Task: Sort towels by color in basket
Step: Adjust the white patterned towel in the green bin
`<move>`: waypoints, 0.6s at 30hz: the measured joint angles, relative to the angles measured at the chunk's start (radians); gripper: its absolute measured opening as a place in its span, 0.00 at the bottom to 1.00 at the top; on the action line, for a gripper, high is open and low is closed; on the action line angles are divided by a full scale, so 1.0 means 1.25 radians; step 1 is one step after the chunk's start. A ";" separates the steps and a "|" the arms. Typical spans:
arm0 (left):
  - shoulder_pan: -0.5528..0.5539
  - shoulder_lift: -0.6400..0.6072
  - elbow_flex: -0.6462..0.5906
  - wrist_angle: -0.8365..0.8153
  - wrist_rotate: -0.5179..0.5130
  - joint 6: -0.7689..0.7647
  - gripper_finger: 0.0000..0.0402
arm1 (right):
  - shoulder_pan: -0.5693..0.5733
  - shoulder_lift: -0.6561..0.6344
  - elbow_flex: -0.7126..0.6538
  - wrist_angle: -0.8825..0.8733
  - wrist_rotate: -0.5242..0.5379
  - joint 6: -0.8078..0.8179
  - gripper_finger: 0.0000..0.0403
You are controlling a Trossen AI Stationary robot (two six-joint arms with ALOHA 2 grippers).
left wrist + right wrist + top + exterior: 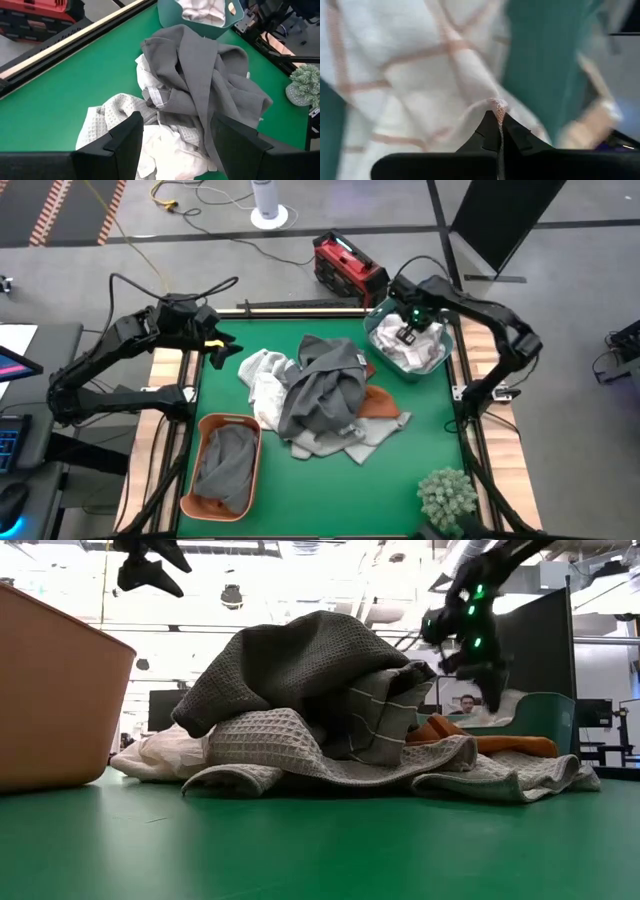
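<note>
Towels (320, 395) heap on green table (400, 470) (right hand (499, 116) pinches checked white towel (420, 75)).

Even, bright overhead light; soft faint shadows under the towel pile (320, 400) on the green counter (230, 395). Low view: ceiling lights blow out white, near counter surface soft. Right wrist view: heavily blurred, checked white towel (420, 75) smeared.

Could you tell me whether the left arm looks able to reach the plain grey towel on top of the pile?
Probably yes: the left gripper hovers open, and the plain grey towel lies uncovered on the pile.
</note>
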 joint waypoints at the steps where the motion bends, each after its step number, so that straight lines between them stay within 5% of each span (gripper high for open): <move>1: 0.000 0.000 0.000 0.000 0.000 0.000 0.55 | -0.003 0.019 -0.004 0.013 -0.024 0.000 0.05; 12: 0.000 -0.014 0.000 -0.004 0.000 -0.081 0.55 | 0.093 0.195 -0.004 0.048 -0.053 -0.087 0.18; 18: 0.000 0.000 0.000 -0.021 -0.003 -0.087 0.55 | 0.066 0.213 0.018 -0.032 -0.123 -0.068 0.33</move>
